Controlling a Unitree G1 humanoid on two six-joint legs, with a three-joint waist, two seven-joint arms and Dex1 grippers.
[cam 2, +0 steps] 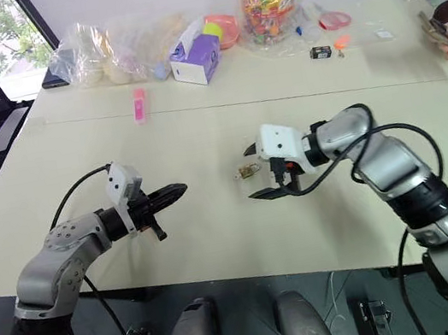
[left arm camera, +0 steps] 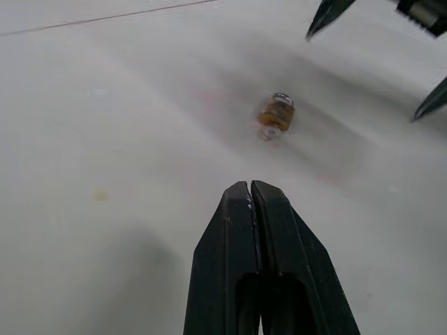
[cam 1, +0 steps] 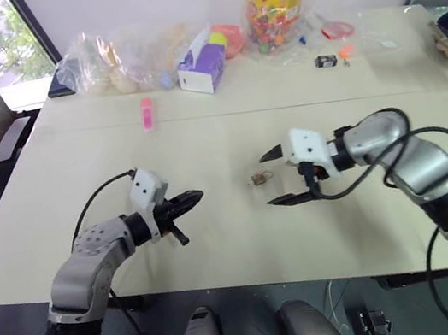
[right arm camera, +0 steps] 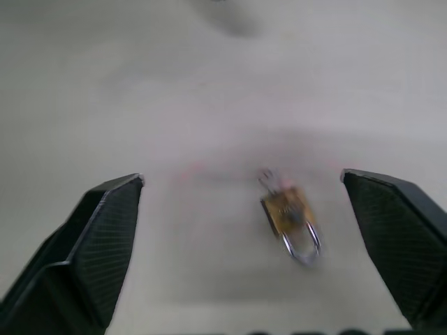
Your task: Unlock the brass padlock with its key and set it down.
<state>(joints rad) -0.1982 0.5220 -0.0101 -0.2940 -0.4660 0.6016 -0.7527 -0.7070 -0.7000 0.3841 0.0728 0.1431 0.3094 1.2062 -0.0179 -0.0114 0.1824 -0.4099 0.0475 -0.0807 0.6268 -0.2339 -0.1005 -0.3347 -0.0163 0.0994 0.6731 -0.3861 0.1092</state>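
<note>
From the head camera I see the padlock (cam 1: 261, 179) lying on the table (cam 1: 203, 145), just off the tips of my right gripper (cam 1: 276, 178), whose jaws gape wide with nothing in them. Left gripper (cam 1: 193, 197) is pinched shut, empty as far as I can tell, well apart. Left wrist: the lock lies ahead, untouched. Right wrist: it sits between my fingers (right arm camera: 91, 237), long axis slanted, shackle (right arm camera: 302, 246) pointing toward the camera. I'd straddle the body squarely, then close gently.
</note>
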